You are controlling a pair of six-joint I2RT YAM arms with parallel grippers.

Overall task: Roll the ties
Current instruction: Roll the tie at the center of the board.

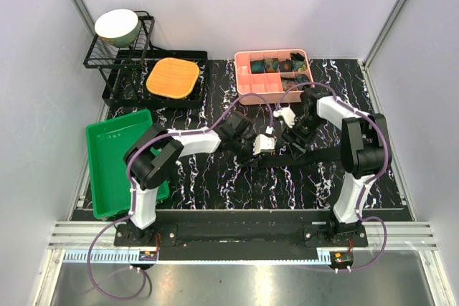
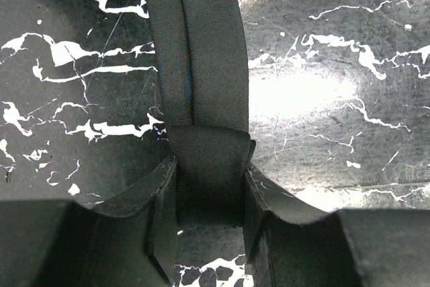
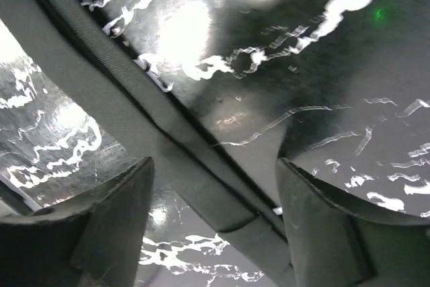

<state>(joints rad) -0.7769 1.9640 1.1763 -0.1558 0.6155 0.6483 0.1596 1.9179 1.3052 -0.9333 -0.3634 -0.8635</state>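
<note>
A black tie (image 1: 323, 157) lies stretched across the marble table, running to the right from the grippers. In the left wrist view its end is folded into a small roll (image 2: 209, 173), and the flat length (image 2: 201, 52) runs away from it. My left gripper (image 2: 209, 189) is shut on that roll, a finger (image 2: 161, 213) pressing each side. My right gripper (image 3: 213, 166) hangs open just above the tie's strip (image 3: 101, 85), which runs diagonally under it. Neither finger touches the fabric. In the top view the left gripper (image 1: 262, 145) and right gripper (image 1: 294, 134) are close together at the table's middle.
A pink compartment box (image 1: 240, 77) at the back holds several rolled ties (image 1: 276, 66). A green tray (image 1: 107, 170) sits at the left edge. Behind it a black dish rack (image 1: 118, 59) carries a bowl (image 1: 117, 26), with an orange pad (image 1: 173, 77) beside it.
</note>
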